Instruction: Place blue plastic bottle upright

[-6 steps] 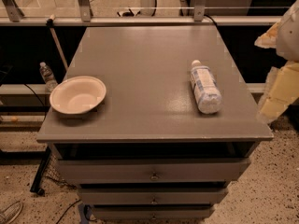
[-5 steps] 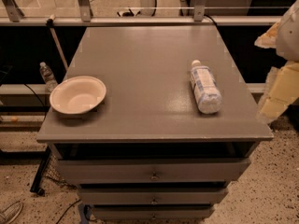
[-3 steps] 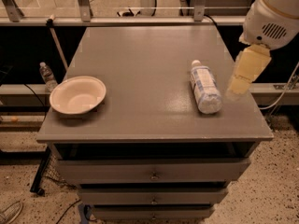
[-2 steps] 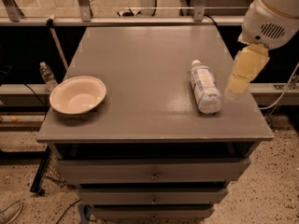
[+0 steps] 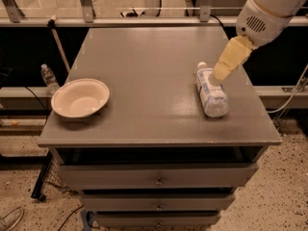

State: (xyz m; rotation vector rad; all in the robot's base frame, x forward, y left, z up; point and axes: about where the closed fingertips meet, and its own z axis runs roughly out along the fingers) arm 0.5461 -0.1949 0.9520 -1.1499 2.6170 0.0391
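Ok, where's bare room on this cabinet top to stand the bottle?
Bare: the wide middle of the cabinet top, between bowl and blue plastic bottle, and the whole back. Crowded: the right side, where the gripper hangs at the bottle's cap end.

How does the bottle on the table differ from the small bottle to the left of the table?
Pose: the blue bottle lies on its side on the table; the far bottle stands upright.
Place: the blue bottle is on the tabletop, under the gripper, which hangs over its cap end; the far bottle is lower, off the table's left edge.
Size: the far bottle looks smaller.
Both look like clear plastic bottles.
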